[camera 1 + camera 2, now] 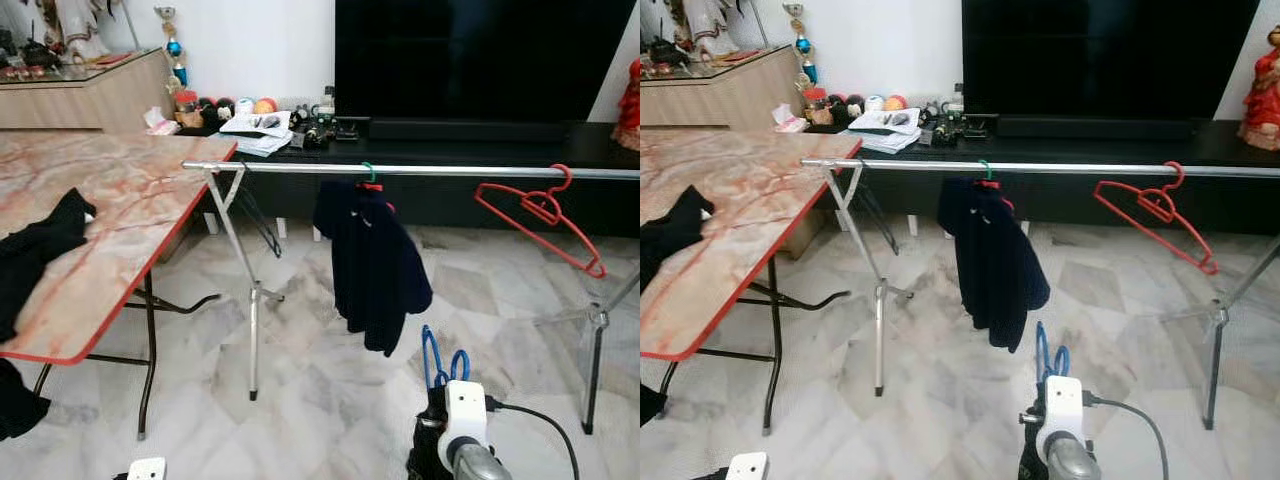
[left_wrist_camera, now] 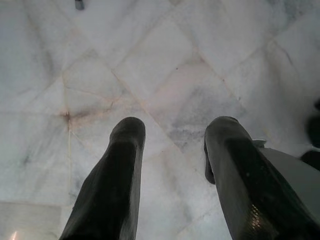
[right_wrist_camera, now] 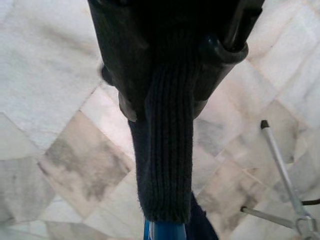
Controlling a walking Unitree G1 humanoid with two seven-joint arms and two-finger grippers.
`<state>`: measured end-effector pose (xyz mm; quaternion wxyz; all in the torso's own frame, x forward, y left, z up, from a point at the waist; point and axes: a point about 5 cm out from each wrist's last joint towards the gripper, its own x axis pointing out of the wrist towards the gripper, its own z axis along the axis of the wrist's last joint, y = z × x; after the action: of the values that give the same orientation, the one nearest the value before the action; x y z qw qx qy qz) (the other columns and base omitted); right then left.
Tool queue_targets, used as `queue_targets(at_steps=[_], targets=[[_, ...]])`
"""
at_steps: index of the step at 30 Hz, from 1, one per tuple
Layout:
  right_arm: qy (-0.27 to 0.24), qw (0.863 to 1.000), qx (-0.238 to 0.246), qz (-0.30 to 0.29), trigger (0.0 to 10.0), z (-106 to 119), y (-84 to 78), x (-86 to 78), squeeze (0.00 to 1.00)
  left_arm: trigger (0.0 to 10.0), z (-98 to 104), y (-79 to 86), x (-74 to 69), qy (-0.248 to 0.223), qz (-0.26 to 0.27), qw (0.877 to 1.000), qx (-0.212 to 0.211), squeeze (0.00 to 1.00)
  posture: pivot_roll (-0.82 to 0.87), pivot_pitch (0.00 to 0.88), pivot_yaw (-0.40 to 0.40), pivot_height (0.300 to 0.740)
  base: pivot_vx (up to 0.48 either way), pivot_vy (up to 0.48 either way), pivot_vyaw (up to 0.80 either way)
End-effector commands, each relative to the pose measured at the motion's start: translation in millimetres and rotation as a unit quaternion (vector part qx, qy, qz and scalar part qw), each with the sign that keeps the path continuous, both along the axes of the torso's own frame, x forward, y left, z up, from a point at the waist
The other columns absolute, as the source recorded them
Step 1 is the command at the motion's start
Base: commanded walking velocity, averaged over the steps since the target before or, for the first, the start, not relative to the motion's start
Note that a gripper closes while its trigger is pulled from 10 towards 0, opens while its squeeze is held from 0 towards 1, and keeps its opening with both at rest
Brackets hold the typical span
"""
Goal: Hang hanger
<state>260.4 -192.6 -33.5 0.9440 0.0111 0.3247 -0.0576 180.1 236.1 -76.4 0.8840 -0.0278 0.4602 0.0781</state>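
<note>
You are facing a marble floor with a red-edged folding table on your left and a long metal rail on crossed legs straight ahead. Behind the rail stands a dark TV cabinet with a big black screen on it. Black clothes lie on the table's near part. On the rail, a dark garment hangs from a green-hooked hanger near the middle, and an empty red hanger hangs tilted further to your right. Low at your right, your right gripper is closed on a dark knitted garment with the blue hanger; the blue loops stick up above the wrist, below and in front of the rail, not touching it. Your left gripper hangs low over the floor, its two fingers spread apart with nothing between them.
</note>
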Motion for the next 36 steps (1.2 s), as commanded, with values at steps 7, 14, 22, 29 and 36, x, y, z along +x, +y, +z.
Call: queue_targets(at_steps=[7, 14, 22, 29, 36], targets=[[-0.027, 1.000, -0.007, -0.007, 10.0, 10.5, -2.2, 11.5, 0.00, 10.0, 1.2, -3.4, 4.7, 0.003, -0.015, 1.000, -0.006, 0.00, 0.07, 0.000, 0.052, 0.740, -0.035, 0.000, 0.00], [-0.032, 0.999, -0.013, -0.017, 10.0, 12.7, -3.9, 13.7, 0.00, 10.0, 1.4, -3.4, 5.2, 0.003, -0.015, 1.000, -0.008, 0.00, 0.07, 0.000, 0.054, 0.740, -0.247, 0.000, 0.00], [-0.034, 0.999, -0.014, -0.018, 10.0, 13.2, -4.0, 14.1, 0.00, 10.0, 1.2, -3.8, 4.8, 0.004, -0.017, 1.000, -0.009, 0.00, 0.08, 0.000, 0.055, 0.740, -0.260, 0.000, 0.00], [-0.037, 0.999, -0.013, -0.021, 10.0, 13.8, -3.4, 14.8, 0.00, 10.0, 1.0, -3.7, 4.2, 0.005, -0.019, 1.000, -0.010, 0.00, 0.08, 0.000, 0.056, 0.740, -0.263, 0.000, 0.00], [-0.042, 0.999, -0.013, -0.023, 10.0, 16.1, -3.6, 17.3, 0.00, 10.0, 1.1, -3.6, 4.3, 0.003, -0.020, 1.000, -0.010, 0.00, 0.08, 0.000, 0.056, 0.740, -0.264, 0.000, 0.00]])
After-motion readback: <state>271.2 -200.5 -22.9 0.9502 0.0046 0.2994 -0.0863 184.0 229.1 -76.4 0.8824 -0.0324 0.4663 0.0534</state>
